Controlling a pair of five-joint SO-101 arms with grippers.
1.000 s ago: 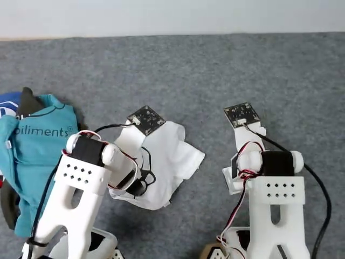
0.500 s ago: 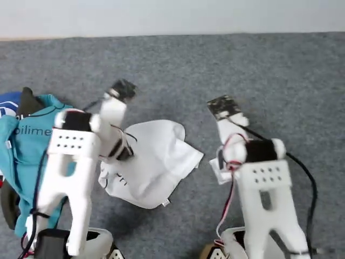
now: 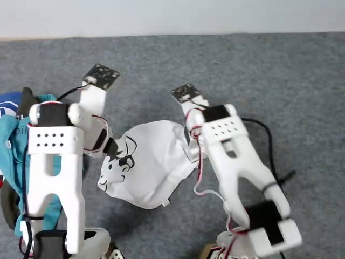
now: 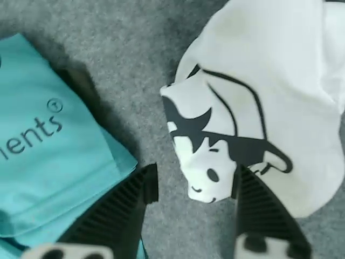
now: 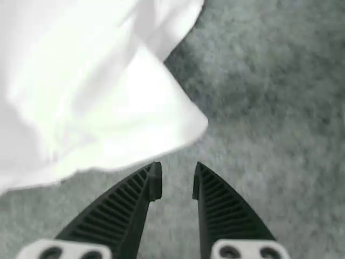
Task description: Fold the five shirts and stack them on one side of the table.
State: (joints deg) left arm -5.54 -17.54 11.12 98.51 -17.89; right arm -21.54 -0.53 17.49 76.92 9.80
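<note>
A crumpled white shirt (image 3: 153,162) with a black animal print lies on the grey mat between the two arms. In the left wrist view the print (image 4: 215,135) faces up, and my left gripper (image 4: 191,186) hangs open over its edge, one finger over the mat, the other over the white cloth. A teal shirt (image 4: 48,145) lies just beside that gripper. My right gripper (image 5: 175,181) hovers over bare mat just off the white shirt's (image 5: 81,91) edge, its fingers a narrow gap apart with nothing between them. From above, the right arm (image 3: 223,135) leans over the shirt's right side.
A heap of shirts sits at the table's left edge: the teal one (image 3: 13,145) on top, a blue one (image 3: 8,102) and a dark one (image 3: 27,100) behind. Grey mat (image 3: 280,81) stretches free to the right and back.
The left arm swung left and back off the white shirt, uncovering the black print. The right arm swung left from the bare mat to the shirt's right edge.
</note>
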